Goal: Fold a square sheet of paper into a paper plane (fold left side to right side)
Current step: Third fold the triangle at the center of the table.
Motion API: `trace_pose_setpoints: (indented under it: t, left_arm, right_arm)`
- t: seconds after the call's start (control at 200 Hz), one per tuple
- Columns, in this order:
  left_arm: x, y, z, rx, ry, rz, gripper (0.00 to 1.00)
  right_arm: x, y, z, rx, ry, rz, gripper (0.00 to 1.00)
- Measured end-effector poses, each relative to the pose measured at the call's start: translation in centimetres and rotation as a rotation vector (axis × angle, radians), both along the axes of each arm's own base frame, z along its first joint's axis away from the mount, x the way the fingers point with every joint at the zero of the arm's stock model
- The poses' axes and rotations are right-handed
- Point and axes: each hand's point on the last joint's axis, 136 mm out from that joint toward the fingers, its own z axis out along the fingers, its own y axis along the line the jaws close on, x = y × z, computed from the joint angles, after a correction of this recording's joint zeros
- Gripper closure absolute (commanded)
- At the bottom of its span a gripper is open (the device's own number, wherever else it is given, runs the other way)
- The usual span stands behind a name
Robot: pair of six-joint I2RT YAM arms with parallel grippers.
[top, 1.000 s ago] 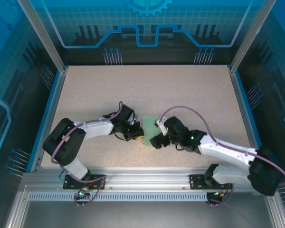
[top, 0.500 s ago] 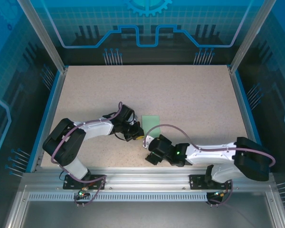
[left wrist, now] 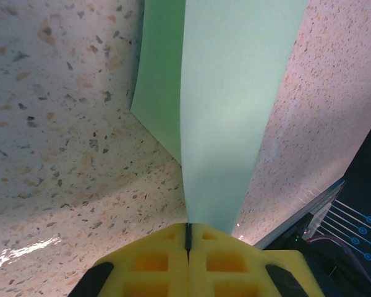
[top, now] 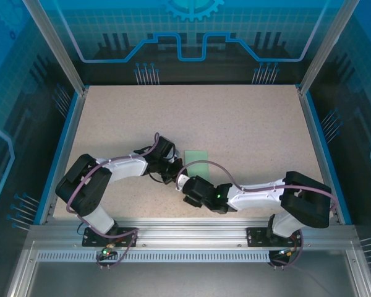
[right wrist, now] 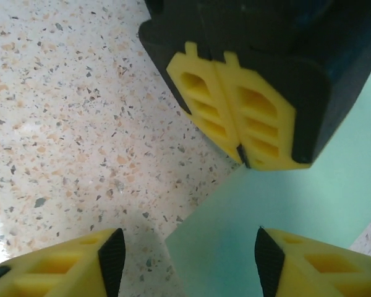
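1. The sheet of paper [left wrist: 229, 93] is being pinched at one corner by the left jaws, which are pressed tight together on it.
2. The left yellow pads [right wrist: 235, 117] are touching each other along one thin line. The green tip of the paper is going in right at the end of that line.
3. The right jaws are standing apart and are not squeezing anything. Their two yellow fingers [right wrist: 55, 263] are sitting one on each side of the paper's corner. I cannot tell if they are touching the paper.
4. The paper is pale green and plain. In the left wrist view a lighter long part is lying next to a darker part, with a straight line between them.
5. The rest of the paper is lying on the speckled tabletop [top: 235, 117], near its middle.
6. Seen from above, the left arm [top: 120, 167] is reaching in from the left. The right arm [top: 260, 193] is stretching across from the right. Both are meeting at the near left corner of the paper, and the right jaws are sitting just beside the left ones, on the near side.
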Motion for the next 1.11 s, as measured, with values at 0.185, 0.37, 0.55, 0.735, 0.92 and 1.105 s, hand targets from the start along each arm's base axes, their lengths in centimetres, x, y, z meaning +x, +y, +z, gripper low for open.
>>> trace_pose_setpoints:
  t: [0.185,0.37,0.55,0.735,0.92,1.105]
  left_arm:
    - [0.0,0.0,0.0,0.000,0.000,0.000,0.97]
    - [0.0,0.0,0.0,0.000,0.001,0.000,0.95]
    - [-0.3,0.3,-0.2,0.015,0.008,-0.009,0.80]
    - [-0.1,1.6,1.1,0.018,-0.019,-0.007,0.60]
    - [1.1,3.5,3.0,0.017,-0.069,0.020,0.64]
    - [3.1,3.1,4.1,0.021,-0.116,-0.030,0.79]
  right_arm:
    - [0.4,0.1,0.2,0.013,0.001,-0.008,0.66]
    - [0.5,0.1,0.1,0.027,0.022,-0.013,0.89]
    - [0.2,0.3,0.0,0.040,0.051,0.006,1.00]
    - [0.2,0.2,-0.3,0.060,0.098,0.003,1.00]
    - [0.2,0.2,-0.4,0.095,0.155,-0.007,1.00]
    - [0.0,0.4,-0.6,0.133,0.214,-0.015,1.00]
